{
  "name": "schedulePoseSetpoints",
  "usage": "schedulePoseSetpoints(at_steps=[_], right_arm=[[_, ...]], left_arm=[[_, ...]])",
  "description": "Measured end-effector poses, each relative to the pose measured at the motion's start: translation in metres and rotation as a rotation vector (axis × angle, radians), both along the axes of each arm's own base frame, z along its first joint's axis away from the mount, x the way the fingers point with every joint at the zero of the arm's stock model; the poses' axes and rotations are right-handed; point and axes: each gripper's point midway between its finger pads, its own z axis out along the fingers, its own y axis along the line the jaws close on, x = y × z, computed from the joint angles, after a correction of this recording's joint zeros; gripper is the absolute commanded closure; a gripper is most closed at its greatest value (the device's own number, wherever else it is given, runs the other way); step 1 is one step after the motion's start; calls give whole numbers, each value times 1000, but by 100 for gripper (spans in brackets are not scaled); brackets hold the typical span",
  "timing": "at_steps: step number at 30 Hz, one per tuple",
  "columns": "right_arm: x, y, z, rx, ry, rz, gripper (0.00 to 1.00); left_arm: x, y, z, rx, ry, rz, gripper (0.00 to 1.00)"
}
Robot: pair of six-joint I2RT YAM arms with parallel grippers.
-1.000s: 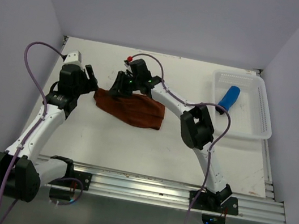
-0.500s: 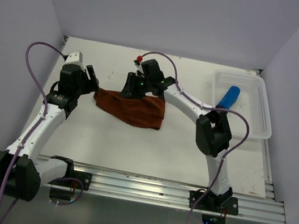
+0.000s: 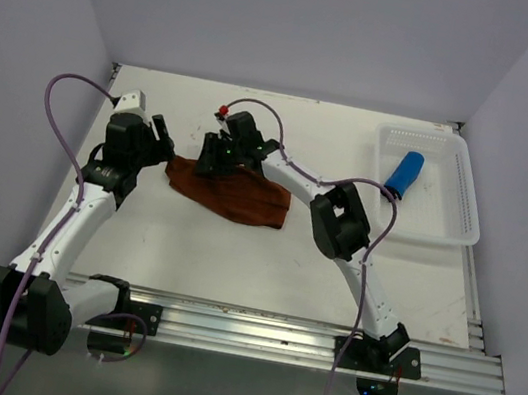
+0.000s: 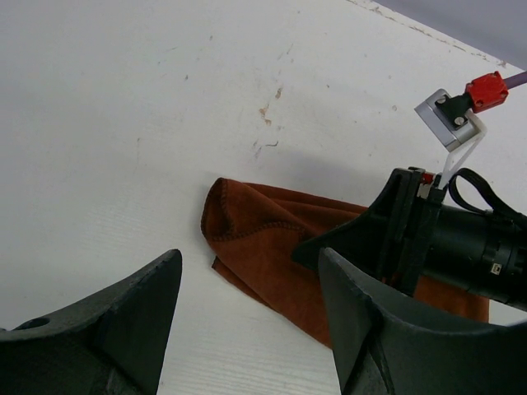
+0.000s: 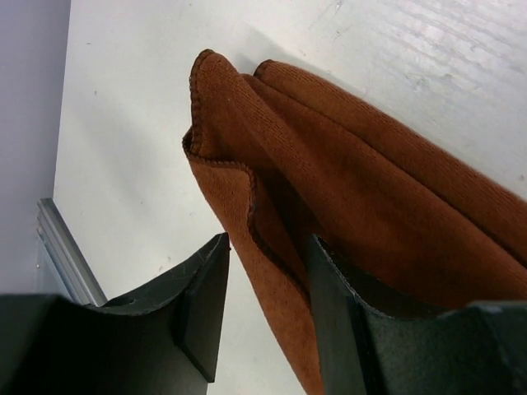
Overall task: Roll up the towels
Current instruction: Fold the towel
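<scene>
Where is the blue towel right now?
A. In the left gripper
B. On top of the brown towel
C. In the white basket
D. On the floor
C. The top view shows the blue towel, rolled up, lying inside the white basket at the far right of the table, away from the brown towel and both arms.

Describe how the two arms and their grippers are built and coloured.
Both arms have white links with bulky black joints and a purple cable looping alongside. The left gripper and right gripper have thick matte black fingers. A small red connector sits near the right wrist.
</scene>
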Motion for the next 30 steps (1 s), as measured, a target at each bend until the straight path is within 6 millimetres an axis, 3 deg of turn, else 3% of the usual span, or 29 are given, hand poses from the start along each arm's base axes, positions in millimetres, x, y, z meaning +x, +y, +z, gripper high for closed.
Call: schedulePoseSetpoints(at_steps=[3, 5, 6, 9, 21, 26, 30], right_arm=[[0, 8, -5, 2, -8, 9, 53], [1, 12, -6, 5, -14, 14, 66], [0, 14, -6, 7, -20, 19, 79], [-1, 18, -5, 8, -26, 24, 99], [-13, 29, -3, 14, -34, 48, 100], [-46, 47, -8, 38, -8, 117, 100], [-83, 52, -28, 30, 58, 169, 100]], left_arm=[[0, 0, 0, 0, 0, -1, 29], [0, -1, 0, -2, 0, -3, 29], [0, -1, 0, -2, 1, -4, 29], [0, -1, 0, -4, 1, -6, 29], [0, -2, -2, -4, 6, -7, 29], [0, 2, -2, 5, 5, 10, 29], [-1, 6, 0, 17, 3, 32, 29]])
